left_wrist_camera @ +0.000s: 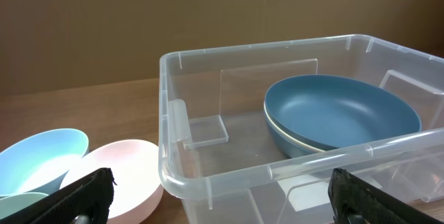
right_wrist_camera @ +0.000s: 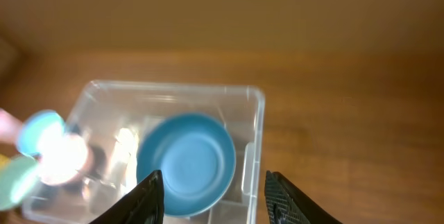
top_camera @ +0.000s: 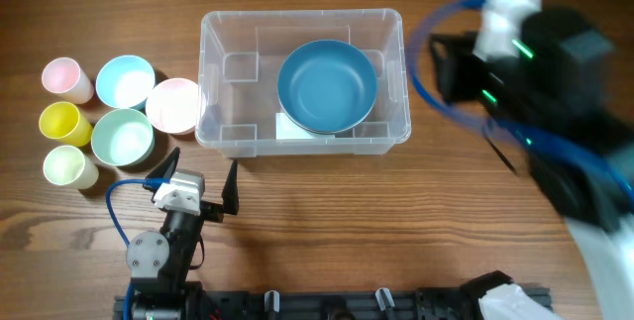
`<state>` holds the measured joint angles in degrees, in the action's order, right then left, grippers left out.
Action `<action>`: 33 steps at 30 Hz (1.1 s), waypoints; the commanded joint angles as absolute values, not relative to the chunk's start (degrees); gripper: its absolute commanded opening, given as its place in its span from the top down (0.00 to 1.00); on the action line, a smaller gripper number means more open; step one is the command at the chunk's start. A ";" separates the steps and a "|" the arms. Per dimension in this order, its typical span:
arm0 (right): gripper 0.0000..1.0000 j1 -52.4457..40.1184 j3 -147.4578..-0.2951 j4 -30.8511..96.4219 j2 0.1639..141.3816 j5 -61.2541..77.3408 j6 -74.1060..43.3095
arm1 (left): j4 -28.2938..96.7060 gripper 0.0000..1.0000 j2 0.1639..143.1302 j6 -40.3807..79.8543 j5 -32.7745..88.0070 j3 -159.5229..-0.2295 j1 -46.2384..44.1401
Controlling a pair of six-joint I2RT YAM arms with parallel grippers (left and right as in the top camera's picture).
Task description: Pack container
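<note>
The container is a large clear plastic bin at the table's middle, with a white label on its floor. A dark blue bowl lies inside it, right of centre. My left gripper is open and empty, raised above the table just in front of the container's near left corner; the blue bowl shows through the wall. My right gripper is open and empty, raised high to the right of the container, looking down on the bowl. In the overhead view the right arm is blurred.
Left of the container stand a pink bowl, a light blue bowl, a green bowl, a pink cup, a yellow cup and a pale yellow cup. The pink bowl sits close to the left gripper.
</note>
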<state>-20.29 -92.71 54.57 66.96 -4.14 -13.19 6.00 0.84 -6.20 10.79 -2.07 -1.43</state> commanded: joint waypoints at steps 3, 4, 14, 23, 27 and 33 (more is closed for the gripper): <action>0.49 -20.38 -77.28 53.28 46.19 -8.69 -15.49 | 5.78 0.00 0.54 -6.87 10.87 -1.50 -1.06; 0.46 -20.38 -71.40 52.03 39.77 -9.65 -15.62 | 5.78 0.00 0.54 -6.87 10.85 -1.50 -1.06; 0.14 -20.38 -39.99 33.89 26.33 -25.54 -23.57 | 5.78 0.00 0.54 -6.87 10.87 -1.50 -1.06; 0.00 -20.36 -15.99 7.73 26.46 -28.47 -18.13 | 5.78 0.00 0.54 -6.87 10.87 -1.50 -1.06; 0.00 -19.79 -14.61 7.05 26.50 -26.96 -14.98 | 5.78 0.00 0.54 -6.87 10.87 -1.50 -1.06; 0.00 -11.90 -14.63 6.55 29.30 -15.31 -5.63 | 5.78 0.00 0.54 -6.87 10.85 -1.50 -1.06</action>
